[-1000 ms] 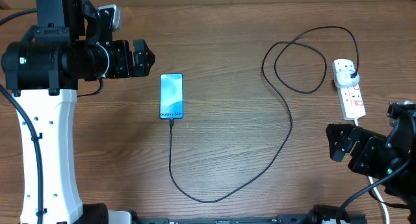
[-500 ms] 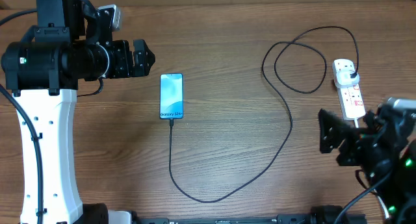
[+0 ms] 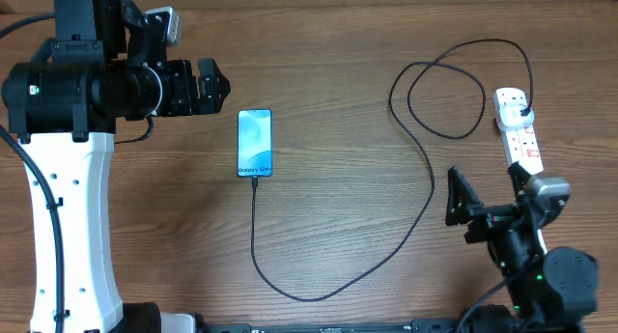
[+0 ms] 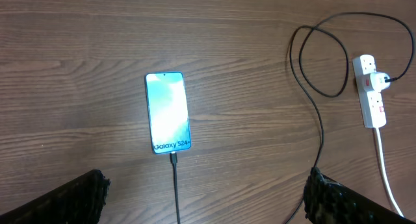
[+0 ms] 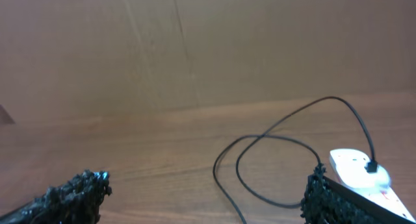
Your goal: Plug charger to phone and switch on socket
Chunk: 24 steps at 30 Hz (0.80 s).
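Brown wood-grain tabletop [image 3: 338,72] fills pretty much the whole view, so starting from the near edge: the right gripper [image 3: 486,190] sits close to the near right corner, fingers spread wide with nothing between them. It's just on the near side of the socket [image 3: 519,130], and from its own wrist camera the strip pokes out right beside one finger [image 5: 331,198]. The charger [image 3: 432,193] cable dips down close to the near edge in the middle, then one end runs straight up into the near end of the phone [image 3: 255,143], where the little connector [image 3: 255,181] looks seated. The phone lies flat, left of the middle of the table, long side pointing toward the far edge, screen lit blue with "Galaxy S24+" on it. Further back on the left side, the left gripper [image 3: 220,85] hangs above the table near the phone's far left corner, also opened wide and holding nothing. Over by the right edge, the socket lies lengthwise with its thick white cord [image 4: 385,165] trailing off toward the near edge. The charger's white plug [image 3: 522,108] is pushed into the strip's second outlet from the far end, and the cable curls in a big loop near the far right corner. Can't tell whether the switch is on.
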Each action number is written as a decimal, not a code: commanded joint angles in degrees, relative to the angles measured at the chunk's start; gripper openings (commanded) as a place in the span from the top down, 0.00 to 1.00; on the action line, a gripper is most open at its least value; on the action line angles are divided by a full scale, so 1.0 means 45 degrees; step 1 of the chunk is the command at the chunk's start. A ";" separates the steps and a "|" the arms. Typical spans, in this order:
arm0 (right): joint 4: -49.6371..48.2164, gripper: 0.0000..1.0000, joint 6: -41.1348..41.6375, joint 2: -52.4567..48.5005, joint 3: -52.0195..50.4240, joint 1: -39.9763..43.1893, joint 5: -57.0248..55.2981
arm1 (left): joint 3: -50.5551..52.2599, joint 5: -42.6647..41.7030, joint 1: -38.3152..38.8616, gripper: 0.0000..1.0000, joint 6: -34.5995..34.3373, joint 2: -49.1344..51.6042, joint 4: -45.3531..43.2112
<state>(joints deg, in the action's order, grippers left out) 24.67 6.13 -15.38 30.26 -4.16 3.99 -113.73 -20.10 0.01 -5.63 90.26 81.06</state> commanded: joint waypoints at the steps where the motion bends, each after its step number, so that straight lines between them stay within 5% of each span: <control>1: -0.1171 0.00 -0.0049 0.0699 -0.1520 -0.0063 -0.0199 | -0.0107 0.0049 0.0087 0.00 0.0063 -0.0126 -0.0010; 10: -0.4648 0.00 -0.0049 0.2385 -0.4799 -0.0063 0.0000 | -0.0107 0.0049 0.0087 0.00 0.0063 -0.0126 -0.0010; 24: -0.6980 0.00 -0.0049 0.2744 -0.6528 -0.0063 0.0126 | -0.0107 0.0049 0.0087 0.01 0.0063 -0.0126 -0.0010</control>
<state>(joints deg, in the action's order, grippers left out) -4.36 5.98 -3.75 2.26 -4.16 4.29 -113.73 -20.10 0.01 -5.63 90.26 81.03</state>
